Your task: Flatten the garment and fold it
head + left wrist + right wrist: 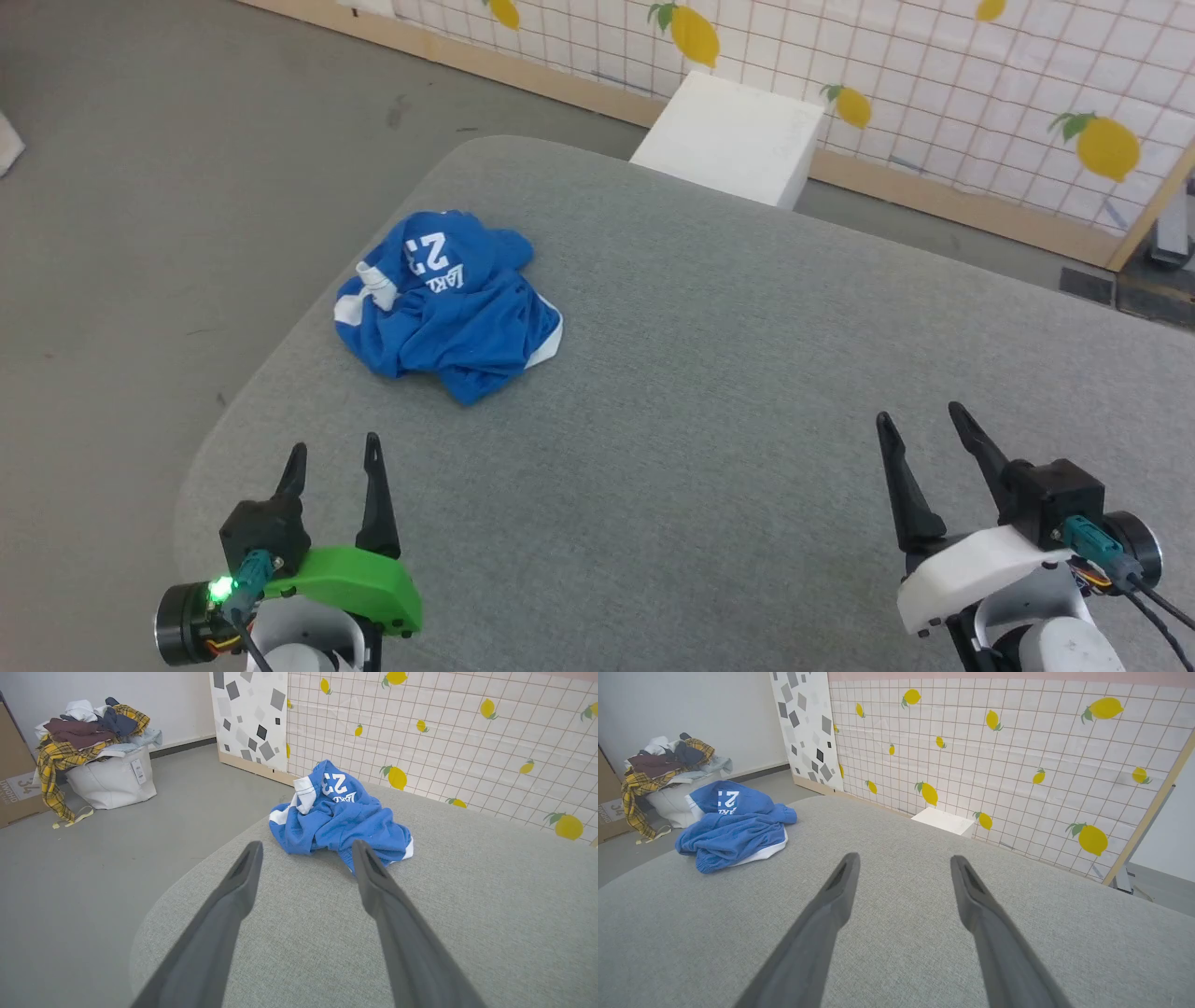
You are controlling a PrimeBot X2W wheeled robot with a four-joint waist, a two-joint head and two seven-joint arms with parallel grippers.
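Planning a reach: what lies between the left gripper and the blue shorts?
Nothing but bare grey table between the left gripper and the shorts, per the head view.

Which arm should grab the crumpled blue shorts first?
Probably the left arm: its open jaws point at the shorts, lying close ahead near the table's left edge. The right arm, jaws open, is far across the table.

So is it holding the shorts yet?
No, the shorts lie crumpled, clear of the open left fingers and right fingers.
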